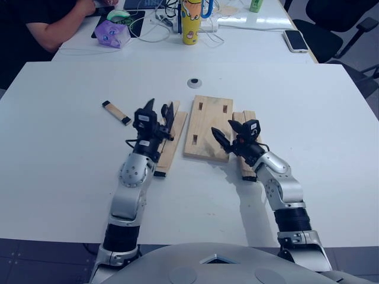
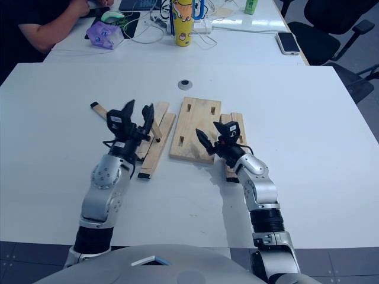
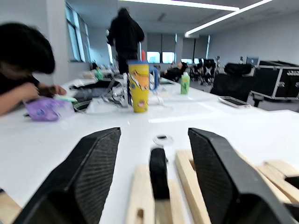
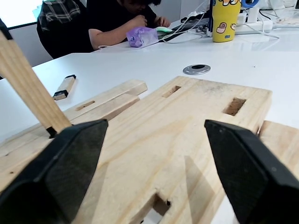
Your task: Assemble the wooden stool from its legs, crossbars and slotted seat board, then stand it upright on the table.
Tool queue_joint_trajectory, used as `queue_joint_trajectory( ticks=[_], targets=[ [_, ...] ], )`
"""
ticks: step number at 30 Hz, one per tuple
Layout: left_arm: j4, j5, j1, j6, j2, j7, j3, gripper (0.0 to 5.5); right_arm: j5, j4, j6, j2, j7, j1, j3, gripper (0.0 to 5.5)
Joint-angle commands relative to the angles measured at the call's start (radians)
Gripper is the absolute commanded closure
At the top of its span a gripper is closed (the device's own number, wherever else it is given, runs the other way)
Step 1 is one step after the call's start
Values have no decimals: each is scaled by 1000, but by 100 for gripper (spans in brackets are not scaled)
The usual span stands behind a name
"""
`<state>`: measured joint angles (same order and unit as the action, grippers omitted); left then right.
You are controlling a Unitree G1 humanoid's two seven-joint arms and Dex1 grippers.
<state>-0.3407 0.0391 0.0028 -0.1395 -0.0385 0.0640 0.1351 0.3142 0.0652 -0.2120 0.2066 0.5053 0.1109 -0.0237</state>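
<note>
Seat board (image 1: 207,127) lay flat at mid-table (image 1: 71,148), a pale rectangle of bare, faintly grained wood with four small rectangular slots cut through it. Left planks (image 1: 169,148) lay just beside its left edge, long slotted strips with black end caps. Right planks (image 1: 244,117) lay against its right edge, partly under the right arm. Short crossbar (image 1: 116,112), black-tipped, sat well apart on the left.

Left gripper (image 1: 160,105) hovered over the left planks, fingers about half open, the black-capped end of a slim strip between the pads. In the right wrist view this strip (image 4: 28,84) rose at a tilt from that pile. Right gripper (image 1: 224,129) hung over the board's near right corner, wide open and empty.

Judgement: all pieces looked stiff, light and dry, not fragile, and unlikely to slip. The strips should pinch well across their narrow width, near mid-length. The board, lying flush, offered only its edges; the near edge or a corner seemed the best hold
</note>
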Motion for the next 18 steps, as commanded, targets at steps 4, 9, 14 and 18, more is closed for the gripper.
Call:
queue_joint_trajectory(
  ticks=[4, 9, 14, 18],
  targets=[
    [4, 34, -82, 15, 2, 29, -39, 285, -24, 45, 30, -25, -11, 20, -3, 167],
    [28, 69, -225, -9, -14, 37, -98, 339, -35, 73, 46, -34, -15, 34, 4, 167],
    [93, 108, -387, -65, -41, 83, -120, 417, -40, 81, 56, -42, -20, 40, 2, 167],
    [173, 145, -461, -110, -35, 125, -113, 465, -47, 93, 62, -53, -21, 51, -6, 167]
  ],
)
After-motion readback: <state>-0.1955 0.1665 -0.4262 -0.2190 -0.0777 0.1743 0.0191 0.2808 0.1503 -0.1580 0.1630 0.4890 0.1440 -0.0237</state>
